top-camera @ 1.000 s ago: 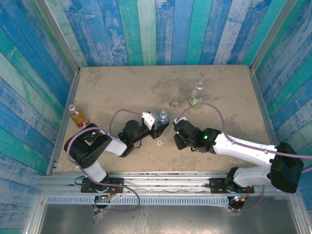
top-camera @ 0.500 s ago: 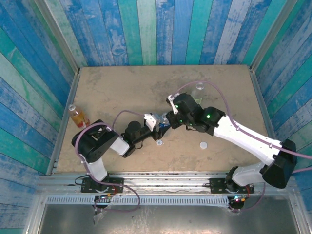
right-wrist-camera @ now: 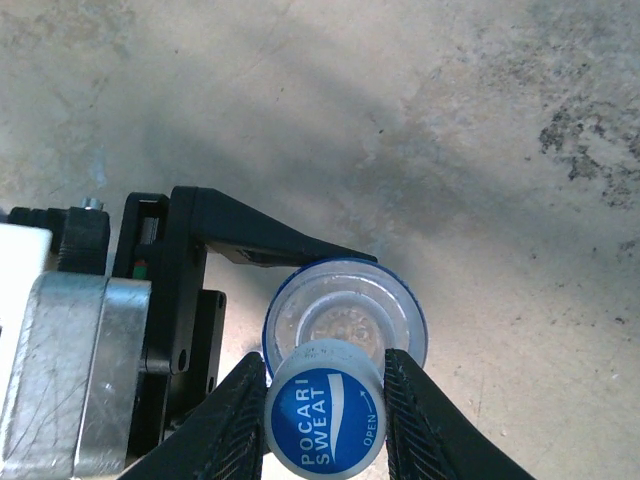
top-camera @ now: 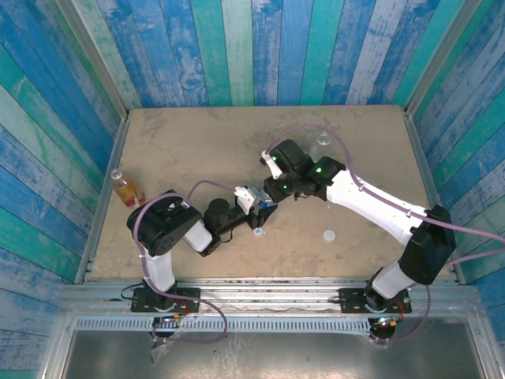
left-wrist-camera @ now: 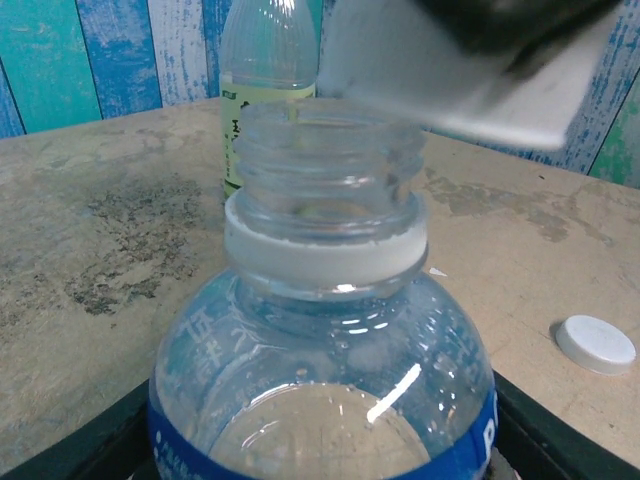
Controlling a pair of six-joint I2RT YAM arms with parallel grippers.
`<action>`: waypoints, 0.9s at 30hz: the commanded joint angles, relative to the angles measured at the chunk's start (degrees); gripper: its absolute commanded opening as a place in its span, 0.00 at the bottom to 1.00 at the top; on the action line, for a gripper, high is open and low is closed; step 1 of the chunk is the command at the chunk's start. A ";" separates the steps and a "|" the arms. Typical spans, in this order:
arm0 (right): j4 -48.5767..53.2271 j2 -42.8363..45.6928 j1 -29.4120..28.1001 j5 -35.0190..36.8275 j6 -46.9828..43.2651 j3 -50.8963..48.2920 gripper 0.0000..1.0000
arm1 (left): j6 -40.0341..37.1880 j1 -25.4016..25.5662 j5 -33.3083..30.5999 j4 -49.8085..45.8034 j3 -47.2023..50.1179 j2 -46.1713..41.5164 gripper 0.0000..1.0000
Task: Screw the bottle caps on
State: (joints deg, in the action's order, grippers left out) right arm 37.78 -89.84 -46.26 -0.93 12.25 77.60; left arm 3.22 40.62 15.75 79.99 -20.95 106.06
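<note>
Blue is the colour to watch. The round blue plastic cap (right-wrist-camera: 325, 420) with white lettering is pinched between the two fingers of the right gripper (right-wrist-camera: 324, 388), jaws clamped on its rim. It hangs just above the open mouth of the clear plastic blue-labelled bottle (left-wrist-camera: 320, 390), overlapping one edge of that mouth rather than sitting centred on it. I read this as the lining-up step before threading, which is why the cap is held level and lettering-up.

The left gripper (top-camera: 263, 209) has its black jaws closed on the blue-labelled bottle's body, as far as I can judge from the left wrist view, where the bottle stands upright between them. I take that grip to be there to stop the bottle turning under the twist. The threads and white collar ring are bare, so nothing is screwed on yet.

Room around the blue-labelled bottle is decent. A flat white plastic cap (top-camera: 330, 234) lies loose on the sandy tabletop (top-camera: 197, 142), well off toward the right arm's side of the bottle. A smaller pale round cap (top-camera: 257, 232) lies just on its near side, beside the left gripper. The pale yellow-green clear bottle (left-wrist-camera: 268, 60) stands beyond it, and the orange-filled bottle (top-camera: 124, 188) stands well apart by the left-hand wall. Table edges and plank walls (top-camera: 237, 47) are far from the blue-labelled bottle. The only tight spot I see for centring the cap is the right gripper's black finger (right-wrist-camera: 250, 240) just beside the mouth.
</note>
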 commanded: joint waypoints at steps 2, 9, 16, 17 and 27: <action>2.00 -1.52 0.62 -0.65 -2.71 1.92 0.33 | -1.02 0.42 -0.01 -0.96 0.25 3.00 0.66; 3.08 -3.91 1.52 -2.45 -3.86 3.46 0.33 | -1.39 0.41 -0.07 -1.50 0.16 3.19 0.67; 5.97 -6.00 1.85 -2.97 -3.41 5.73 0.32 | -1.81 0.39 -0.18 -1.95 -0.14 3.67 0.67; 6.99 -6.48 1.94 -3.00 -3.37 6.42 0.32 | -1.75 0.42 -0.23 -2.03 -0.07 3.66 0.67; 8.19 -7.12 3.19 -6.64 -1.28 5.27 0.31 | -1.64 0.42 -0.60 -2.12 -0.26 3.91 0.67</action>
State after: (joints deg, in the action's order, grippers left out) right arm 43.46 -96.33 -43.35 -5.58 9.87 84.88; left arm 2.39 40.73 15.57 81.38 -21.12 107.18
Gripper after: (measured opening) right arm 0.311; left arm 0.671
